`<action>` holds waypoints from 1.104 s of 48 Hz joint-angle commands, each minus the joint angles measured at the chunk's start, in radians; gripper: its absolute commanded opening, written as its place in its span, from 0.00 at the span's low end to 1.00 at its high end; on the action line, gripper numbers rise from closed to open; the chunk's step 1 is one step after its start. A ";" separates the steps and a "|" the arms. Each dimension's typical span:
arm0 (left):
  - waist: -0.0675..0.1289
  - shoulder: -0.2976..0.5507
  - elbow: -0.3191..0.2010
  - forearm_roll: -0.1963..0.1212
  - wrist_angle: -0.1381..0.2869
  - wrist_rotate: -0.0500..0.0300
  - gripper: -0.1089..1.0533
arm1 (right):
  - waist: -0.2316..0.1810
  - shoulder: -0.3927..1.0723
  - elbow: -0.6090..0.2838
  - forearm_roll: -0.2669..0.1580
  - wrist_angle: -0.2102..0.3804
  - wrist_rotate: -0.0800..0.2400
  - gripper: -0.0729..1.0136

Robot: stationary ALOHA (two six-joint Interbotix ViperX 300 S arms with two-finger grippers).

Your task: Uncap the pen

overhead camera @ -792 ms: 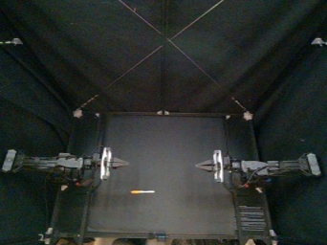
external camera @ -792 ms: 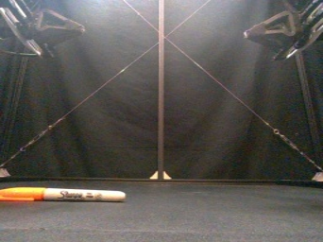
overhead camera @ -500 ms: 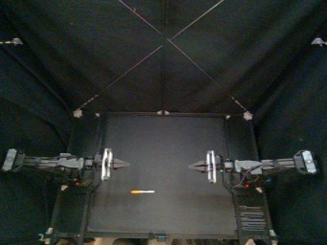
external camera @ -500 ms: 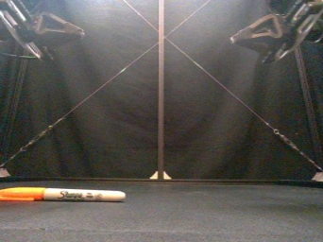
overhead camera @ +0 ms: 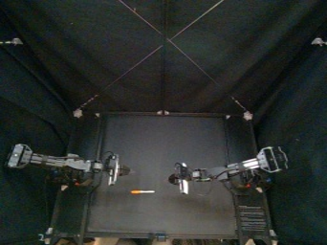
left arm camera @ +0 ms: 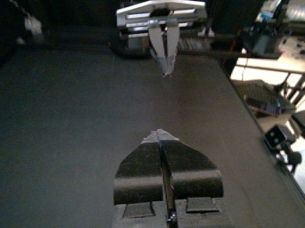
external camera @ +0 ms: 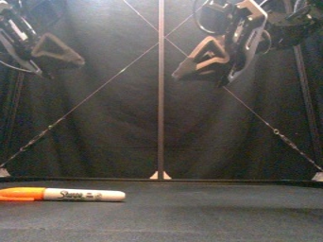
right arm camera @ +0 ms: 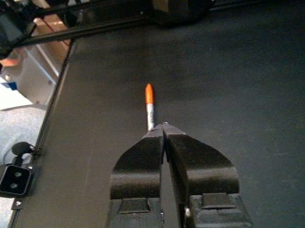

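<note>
A marker pen (overhead camera: pixel 143 191) with a white barrel and an orange cap lies flat on the black table, near the front and left of the middle; the cap end points left. In the front view the pen (external camera: pixel 63 195) lies at the lower left. My right gripper (overhead camera: pixel 171 178) hangs shut just behind and to the right of it, above the table. The right wrist view shows the pen (right arm camera: pixel 148 105) straight beyond the shut right gripper (right arm camera: pixel 161 129). My left gripper (overhead camera: pixel 125 170) is shut, raised behind the pen's cap end; the left wrist view shows the left gripper (left arm camera: pixel 161 135) facing the right gripper (left arm camera: pixel 165 71).
The black table (overhead camera: pixel 166 134) carries nothing else in view. Black curtains close the back and both sides. The two grippers face each other a short gap apart above the pen.
My right gripper has swung left from the table's right edge toward the middle and come down, ending close behind the pen. The left gripper has edged inward and lower. The pen has not moved.
</note>
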 commanded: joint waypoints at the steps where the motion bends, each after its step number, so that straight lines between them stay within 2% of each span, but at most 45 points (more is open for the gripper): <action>1: -0.005 0.000 -0.015 -0.035 0.049 0.0000 0.18 | 0.023 0.069 -0.077 0.003 -0.005 -0.003 0.41; 5: -0.005 0.000 -0.012 -0.058 0.077 0.0015 0.22 | 0.035 0.140 -0.127 0.011 -0.003 -0.002 0.57; 8: -0.005 -0.002 -0.009 -0.066 0.091 0.0061 0.25 | 0.037 0.181 -0.163 0.011 0.002 -0.002 0.67; 14: -0.005 -0.003 -0.005 -0.066 0.095 0.0077 0.29 | 0.034 0.265 -0.239 0.009 0.029 -0.002 0.80; 20: -0.005 -0.003 -0.002 -0.064 0.103 0.0077 0.32 | 0.029 0.344 -0.313 0.002 0.109 -0.003 0.81; 30: -0.006 -0.005 0.000 -0.064 0.146 0.0077 0.40 | 0.025 0.423 -0.410 0.011 0.244 -0.002 0.81; 41: -0.006 -0.006 0.000 -0.063 0.152 0.0077 0.48 | -0.003 0.486 -0.474 0.006 0.282 -0.002 0.81; 53: -0.006 -0.006 0.000 -0.049 0.152 0.0092 0.59 | -0.031 0.503 -0.479 0.003 0.290 -0.002 0.81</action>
